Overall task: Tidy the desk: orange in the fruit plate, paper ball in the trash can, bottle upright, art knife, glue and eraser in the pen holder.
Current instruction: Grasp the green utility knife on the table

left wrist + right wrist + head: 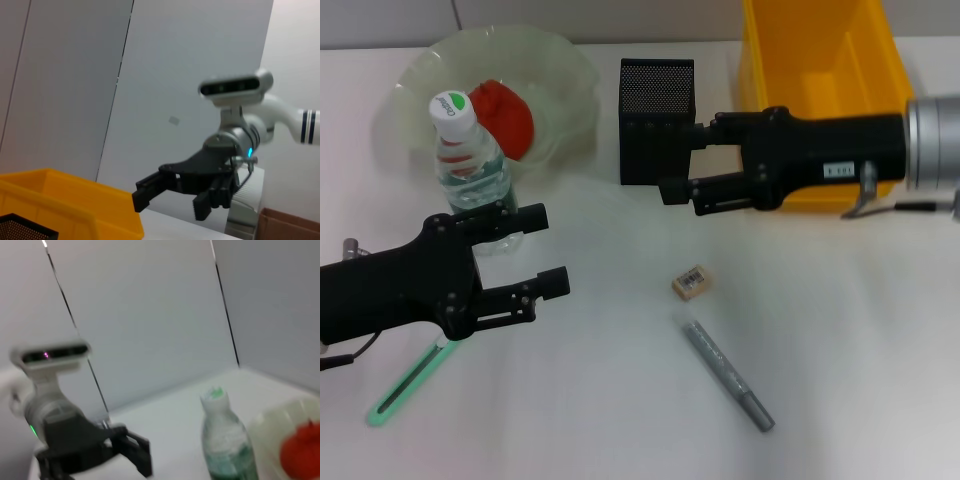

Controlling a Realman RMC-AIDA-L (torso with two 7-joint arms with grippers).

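The orange (507, 117) lies in the pale-green fruit plate (570, 75) at the back left. In front of the plate the bottle (466, 158) stands upright. My left gripper (546, 250) is open and empty just in front of the bottle. The mint-green art knife (408, 385) lies flat under the left arm. My right gripper (678, 160) is open and empty in the air, clear of the pen holder (655, 115). The eraser (690, 281) and grey glue (727, 374) lie on the table in the middle. The yellow trash can (820, 70) stands at the back right. The paper ball is out of view.
The left wrist view shows the right gripper (172, 202) beyond the trash can's rim (65, 197) and a corner of the pen holder (20, 231). In the right wrist view the bottle (225, 440), orange (300, 450) and left gripper (140, 452) appear.
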